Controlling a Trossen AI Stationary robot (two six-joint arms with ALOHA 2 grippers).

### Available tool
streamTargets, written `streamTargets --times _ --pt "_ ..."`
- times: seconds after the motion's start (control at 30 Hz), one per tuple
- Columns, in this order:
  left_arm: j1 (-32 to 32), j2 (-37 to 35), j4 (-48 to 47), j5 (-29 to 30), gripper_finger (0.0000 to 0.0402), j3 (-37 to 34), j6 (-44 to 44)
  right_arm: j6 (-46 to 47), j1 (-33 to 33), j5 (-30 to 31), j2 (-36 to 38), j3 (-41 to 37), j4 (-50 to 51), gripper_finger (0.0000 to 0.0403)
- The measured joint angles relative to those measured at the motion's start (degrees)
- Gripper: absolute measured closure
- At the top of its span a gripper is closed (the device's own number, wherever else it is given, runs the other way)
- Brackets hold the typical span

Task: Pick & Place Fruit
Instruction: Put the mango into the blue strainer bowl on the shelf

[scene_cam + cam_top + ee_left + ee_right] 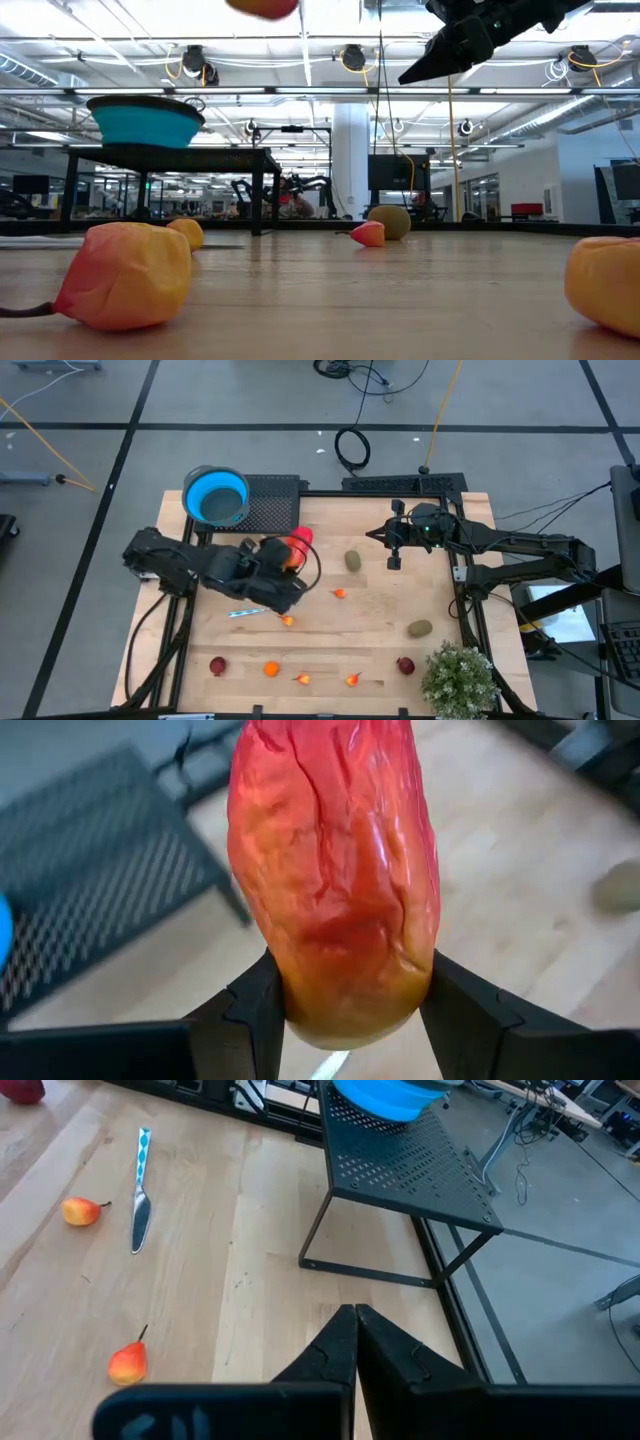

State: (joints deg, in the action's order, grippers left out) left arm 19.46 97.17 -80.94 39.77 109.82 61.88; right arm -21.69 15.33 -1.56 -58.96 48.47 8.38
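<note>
Above table (380, 640), tool-held fruit (335, 880).

The high view looks straight down from well above the wooden table (330, 650), taking in its whole top, both arms and the floor around it, while the low view sits at table-top level and looks flat across the boards into the room, with fruit looming close to the lens. The left wrist view rides just behind a large red-orange fruit (335, 880) that fills its picture. The right wrist view looks down across the table at the blue bowl (385, 1095) on its mesh stand, which the high and low views also show.
</note>
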Motion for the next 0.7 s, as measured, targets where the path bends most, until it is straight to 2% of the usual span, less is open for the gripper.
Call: streamTargets --times 0.13,0.23,0.33,0.43,0.7 --pt "1.37 -3.39 9.48 3.52 0.0222 0.00 -10.19 -0.01 0.00 0.00 0.00 0.00 0.01 0.0403" --pt "2.12 -4.95 18.16 3.44 0.0222 0.00 -19.64 -0.02 0.00 0.00 0.00 0.00 0.02 0.0403" --pt "2.57 -5.43 27.30 0.83 0.0221 0.00 -29.34 -0.02 0.00 0.00 0.00 0.00 0.02 0.0403" --pt "2.84 -5.40 35.95 -4.96 0.0220 0.00 -38.17 -0.02 0.00 0.00 0.00 0.00 0.00 0.0403" --pt "2.82 -5.40 54.79 -26.21 0.0225 0.00 -54.97 -0.02 0.00 0.00 0.00 0.00 0.00 0.0403"
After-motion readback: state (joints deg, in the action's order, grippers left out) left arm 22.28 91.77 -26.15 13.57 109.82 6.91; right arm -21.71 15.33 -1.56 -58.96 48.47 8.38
